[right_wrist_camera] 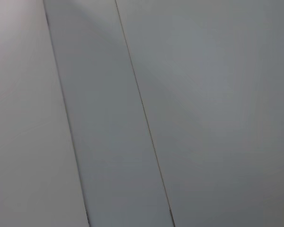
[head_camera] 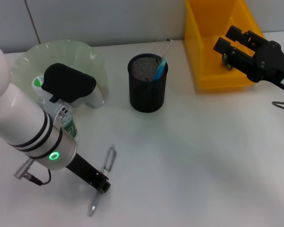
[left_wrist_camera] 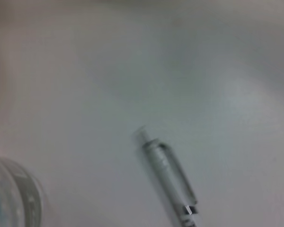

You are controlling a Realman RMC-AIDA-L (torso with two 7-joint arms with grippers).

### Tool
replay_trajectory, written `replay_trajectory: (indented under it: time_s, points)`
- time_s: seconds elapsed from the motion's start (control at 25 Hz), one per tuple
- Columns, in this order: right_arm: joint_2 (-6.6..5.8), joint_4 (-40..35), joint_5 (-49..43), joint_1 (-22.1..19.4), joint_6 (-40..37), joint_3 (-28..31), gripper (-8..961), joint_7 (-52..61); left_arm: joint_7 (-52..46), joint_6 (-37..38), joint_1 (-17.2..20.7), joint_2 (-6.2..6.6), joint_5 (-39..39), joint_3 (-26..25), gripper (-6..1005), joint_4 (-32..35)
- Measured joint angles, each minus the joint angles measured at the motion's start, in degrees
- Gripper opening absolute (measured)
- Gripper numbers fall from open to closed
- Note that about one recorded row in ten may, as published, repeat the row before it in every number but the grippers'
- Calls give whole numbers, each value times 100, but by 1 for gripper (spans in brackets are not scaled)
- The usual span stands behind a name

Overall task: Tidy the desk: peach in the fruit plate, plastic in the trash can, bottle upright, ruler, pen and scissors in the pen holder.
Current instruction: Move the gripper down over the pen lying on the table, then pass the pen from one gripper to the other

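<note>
A silver pen point(head_camera: 110, 156) lies on the white desk near the front left; it also shows in the left wrist view point(left_wrist_camera: 168, 176). My left gripper point(head_camera: 100, 183) is low over the pen's middle. A bottle with a green label point(head_camera: 69, 126) stands close beside my left forearm and shows in the left wrist view point(left_wrist_camera: 9, 201). The black mesh pen holder point(head_camera: 147, 90) holds a clear ruler point(head_camera: 164, 47) and a blue-handled item point(head_camera: 159, 71). My right gripper point(head_camera: 228, 40) is open and empty above the yellow trash can point(head_camera: 203, 56). The peach is hidden.
A green translucent fruit plate point(head_camera: 83, 54) sits at the back left, partly behind my left arm. A small dark object point(head_camera: 226, 61) lies inside the trash can under the right gripper. Bare desk spreads across the middle and front right.
</note>
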Motion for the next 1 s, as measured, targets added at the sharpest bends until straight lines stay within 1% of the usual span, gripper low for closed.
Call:
replay_trajectory:
  time_s: [0.24, 0.68, 1.0]
  points:
    - [0, 10, 0, 6, -31, 0, 609, 61, 0, 4, -11, -1, 10, 37, 269, -23]
    - [-6, 12, 0, 32, -33, 0, 609, 69, 170, 45, -31, 17, 95, -111, 135, 37]
    - [-10, 13, 0, 37, -5, 4, 610, 110, 240, 90, -71, 9, 98, -103, 137, 9]
